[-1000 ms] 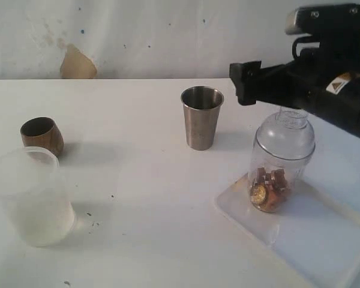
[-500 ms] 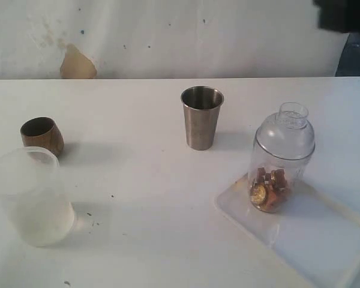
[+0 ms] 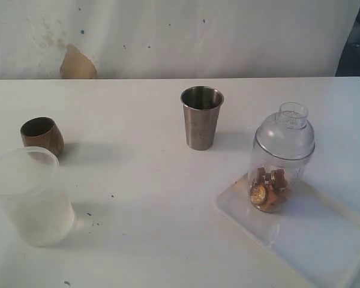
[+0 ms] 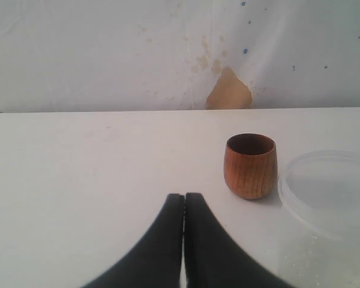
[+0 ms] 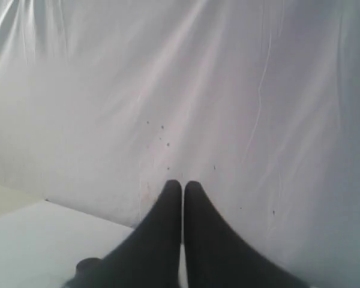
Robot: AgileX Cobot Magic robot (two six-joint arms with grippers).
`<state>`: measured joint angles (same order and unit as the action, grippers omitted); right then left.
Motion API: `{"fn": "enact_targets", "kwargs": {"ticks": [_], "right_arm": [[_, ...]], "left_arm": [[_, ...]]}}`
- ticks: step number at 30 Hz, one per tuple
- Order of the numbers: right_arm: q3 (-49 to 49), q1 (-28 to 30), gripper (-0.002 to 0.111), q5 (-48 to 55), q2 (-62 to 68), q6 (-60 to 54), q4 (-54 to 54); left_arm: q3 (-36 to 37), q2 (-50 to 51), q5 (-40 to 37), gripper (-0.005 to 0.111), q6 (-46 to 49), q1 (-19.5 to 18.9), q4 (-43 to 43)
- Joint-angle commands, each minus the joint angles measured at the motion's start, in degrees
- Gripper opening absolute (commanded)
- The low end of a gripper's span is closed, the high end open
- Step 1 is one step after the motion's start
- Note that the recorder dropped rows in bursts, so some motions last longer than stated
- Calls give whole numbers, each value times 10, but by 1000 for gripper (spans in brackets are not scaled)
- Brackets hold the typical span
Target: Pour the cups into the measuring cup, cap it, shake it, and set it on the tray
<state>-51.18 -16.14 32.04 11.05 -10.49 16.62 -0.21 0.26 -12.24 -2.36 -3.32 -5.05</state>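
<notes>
Clear plastic measuring cup [image 3: 276, 180] stands upright on a corner of the tray [image 3: 324, 240]. Its domed lid [image 3: 286, 135] is fitted, which keeps the brown and gold pieces contained. The wooden cup [image 3: 42, 135] and the frosted cup [image 3: 31, 198] stand upright on the tabletop [image 3: 138, 198], well apart from the tray. The left end effector [image 4: 183, 201] and right end effector [image 5: 183, 189] have their jaws pressed together and hold nothing. Both appear clear of the work, which suggests the task is complete.
</notes>
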Motion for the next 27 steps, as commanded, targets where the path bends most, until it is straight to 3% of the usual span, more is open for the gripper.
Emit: {"fn": "enact_targets", "kwargs": {"ticks": [1,22,27], "right_arm": [[-1,3,1,5,-63,6,-4],[-6,3,1,-20,-111,-23,-41],[-6,42,1,-33,-111,-23,-43]], "left_arm": [[2,-3,6,1,-2,0,3],[2,-3,6,1,-2,0,3],[2,-3,6,1,-2,0,3]]}}
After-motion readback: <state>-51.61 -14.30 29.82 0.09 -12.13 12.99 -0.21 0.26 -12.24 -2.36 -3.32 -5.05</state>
